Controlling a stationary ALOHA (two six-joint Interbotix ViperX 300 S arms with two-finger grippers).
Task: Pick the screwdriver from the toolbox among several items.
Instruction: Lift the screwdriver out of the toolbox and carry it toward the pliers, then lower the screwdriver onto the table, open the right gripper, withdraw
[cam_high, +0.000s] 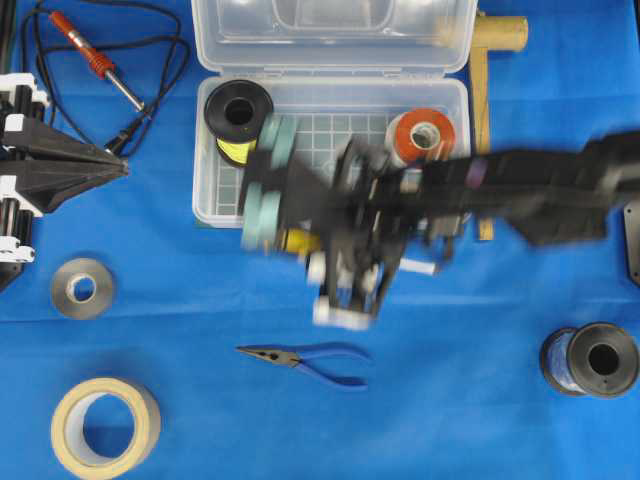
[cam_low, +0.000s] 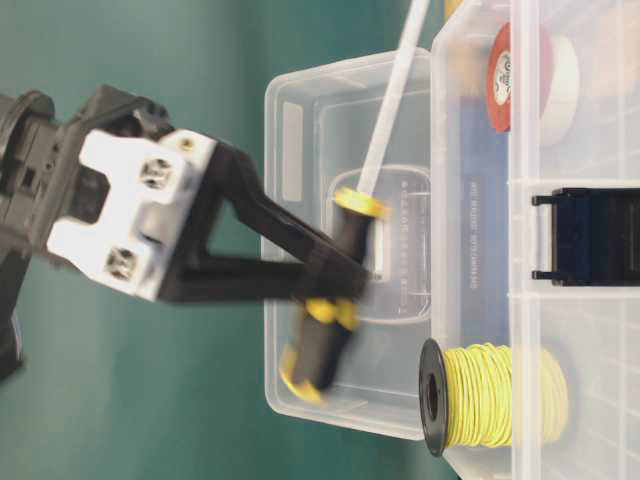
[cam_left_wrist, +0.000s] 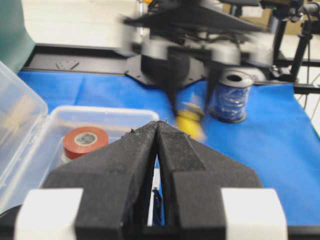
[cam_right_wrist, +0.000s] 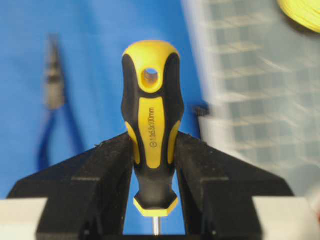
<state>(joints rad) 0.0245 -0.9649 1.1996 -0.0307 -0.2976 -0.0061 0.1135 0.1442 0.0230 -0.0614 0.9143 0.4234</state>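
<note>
The screwdriver (cam_right_wrist: 150, 120) has a yellow-and-black handle, and my right gripper (cam_right_wrist: 152, 137) is shut on that handle. In the overhead view the right arm is blurred with motion and reaches across from the right. There the right gripper (cam_high: 300, 242) holds the screwdriver (cam_high: 296, 240) over the front edge of the clear toolbox (cam_high: 340, 135). The table-level view shows the screwdriver (cam_low: 318, 345) lifted in the gripper (cam_low: 340, 275), in front of the open lid. My left gripper (cam_high: 115, 165) is shut and empty at the far left, its tips (cam_left_wrist: 159, 122) together.
In the toolbox lie a yellow wire spool (cam_high: 238, 115) and red tape (cam_high: 422, 137). On the blue cloth lie blue-handled pliers (cam_high: 305, 360), a soldering iron (cam_high: 95, 55), a grey tape roll (cam_high: 82, 288), masking tape (cam_high: 105, 428), a blue wire spool (cam_high: 592, 360) and a wooden piece (cam_high: 485, 60).
</note>
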